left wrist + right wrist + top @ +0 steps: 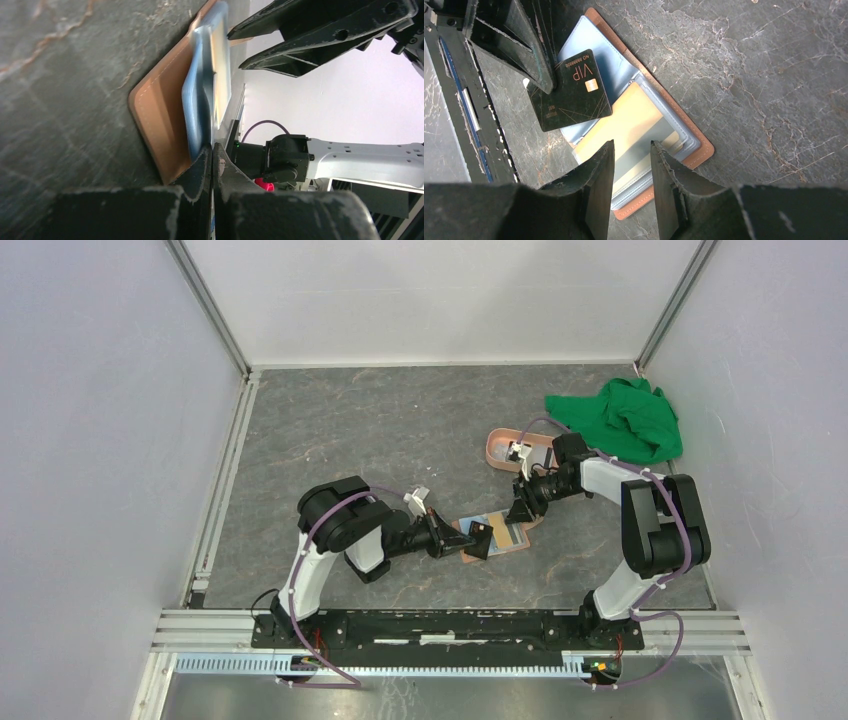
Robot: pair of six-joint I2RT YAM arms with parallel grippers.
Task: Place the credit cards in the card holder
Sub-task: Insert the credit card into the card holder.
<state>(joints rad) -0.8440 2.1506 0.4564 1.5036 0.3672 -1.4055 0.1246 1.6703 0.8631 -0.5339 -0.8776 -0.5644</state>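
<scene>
Black-jointed, the left arm (335, 515) folds low and reaches right along the near edge of the table (774, 75). The left tool (212, 152) is closed, pinching one black card (571, 92) by an edge. The right arm (655, 515) elbows up at the right side and reaches back left. The right tool (631, 155) hangs half open and empty just above the holder (696, 150).

One tan holder lies open near the near edge, right of middle, blue pockets up. Two cards show: a yellow card (629, 125) tucked in a pocket, and the black card slanting over the other half, printed "VIP" in gold. One pink tray (497, 448) and one green cloth (630, 420) sit toward the far right corner.
</scene>
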